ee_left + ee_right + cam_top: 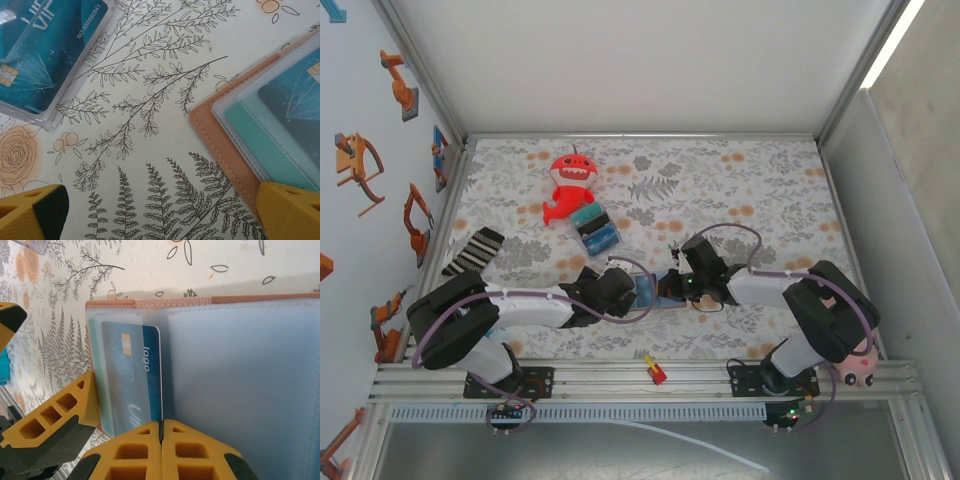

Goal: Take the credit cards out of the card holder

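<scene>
The tan card holder (pixel 226 150) lies open on the floral cloth, its clear sleeves (pixel 240 380) facing up. A blue credit card (pixel 131 375) with a gold chip sits in the left sleeve. My right gripper (pixel 161 429) is shut, pinching that card's long edge at the holder's near side. My left gripper (pixel 160 215) stands open low over the cloth, nothing between its fingers. Its right finger (pixel 290 210) rests at the holder's corner. Teal cards (pixel 260 145) show through the sleeves there. In the top view both grippers (pixel 620 290) (pixel 672 285) meet near the front middle.
A clear case holding another blue card (pixel 45 50) lies behind the holder, to its left. Further back is a red plush toy (pixel 570 185). A striped sock (pixel 475 250) lies at the left edge. A small red and yellow item (pixel 654 371) sits on the front rail.
</scene>
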`<action>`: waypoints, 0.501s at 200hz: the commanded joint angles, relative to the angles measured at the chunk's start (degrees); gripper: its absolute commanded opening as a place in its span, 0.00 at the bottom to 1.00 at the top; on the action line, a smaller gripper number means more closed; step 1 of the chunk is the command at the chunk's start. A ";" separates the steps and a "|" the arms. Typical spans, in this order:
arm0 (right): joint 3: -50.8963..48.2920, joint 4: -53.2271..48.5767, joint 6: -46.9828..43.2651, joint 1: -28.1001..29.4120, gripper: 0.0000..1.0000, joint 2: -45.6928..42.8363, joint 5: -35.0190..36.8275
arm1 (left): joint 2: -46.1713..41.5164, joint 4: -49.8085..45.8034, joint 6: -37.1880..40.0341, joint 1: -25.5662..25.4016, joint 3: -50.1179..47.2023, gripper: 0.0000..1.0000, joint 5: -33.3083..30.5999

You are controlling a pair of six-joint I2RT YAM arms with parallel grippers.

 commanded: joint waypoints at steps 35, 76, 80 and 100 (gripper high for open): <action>1.93 -4.08 -2.22 -0.95 0.00 -2.25 1.51 | -0.59 -2.85 0.51 -0.23 0.37 0.97 0.19; 1.92 -3.73 -1.87 -0.95 0.00 -2.60 1.10 | -2.26 -3.07 1.70 -0.20 1.94 0.97 0.63; 1.94 -3.69 -1.87 -0.95 0.00 -2.60 1.03 | -2.55 -3.06 1.89 -0.27 2.19 0.97 0.68; 1.83 -3.25 -1.60 -0.95 0.00 -2.58 1.01 | -3.61 -2.62 2.64 -0.27 3.21 0.97 0.88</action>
